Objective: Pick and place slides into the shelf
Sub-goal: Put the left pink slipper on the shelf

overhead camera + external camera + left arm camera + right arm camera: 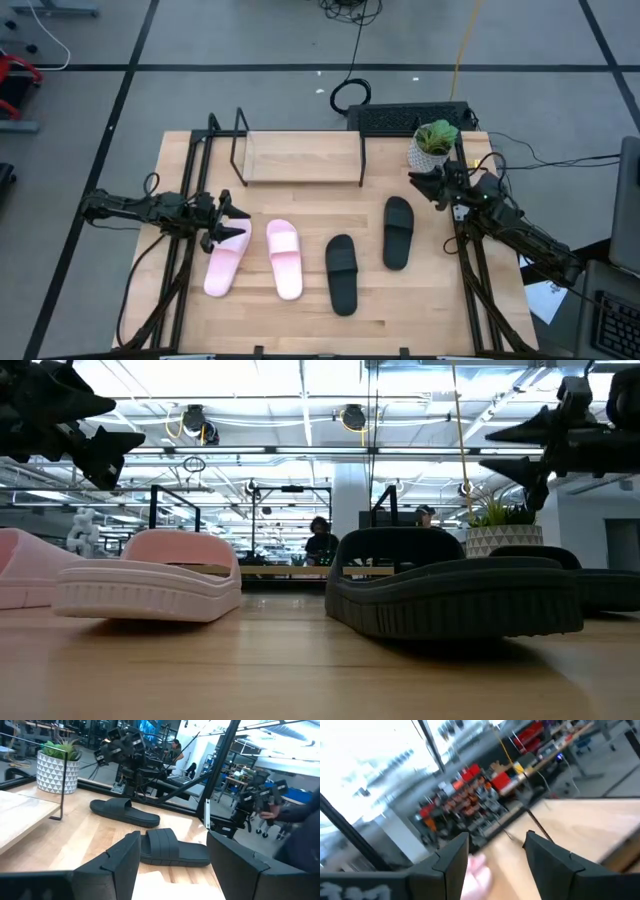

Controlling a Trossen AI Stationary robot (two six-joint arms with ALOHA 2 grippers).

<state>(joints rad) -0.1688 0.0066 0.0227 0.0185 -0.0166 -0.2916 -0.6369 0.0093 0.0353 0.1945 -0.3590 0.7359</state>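
All four slides, pink pair left and black pair right, lie on the table near the empty shelf; left gripper hovers, fingers apart, over the leftmost pink one, likely to grasp it, while right gripper moves, parted, far right.

My two dark fingers stand apart with a clear gap and nothing between them. Through that gap and off to one side lies a pale wooden board, with thin black metal rods crossing just beyond my fingertips. A blurred pale pink shape sits low between my fingers. Far ahead, blurred red and orange clutter fills the room.
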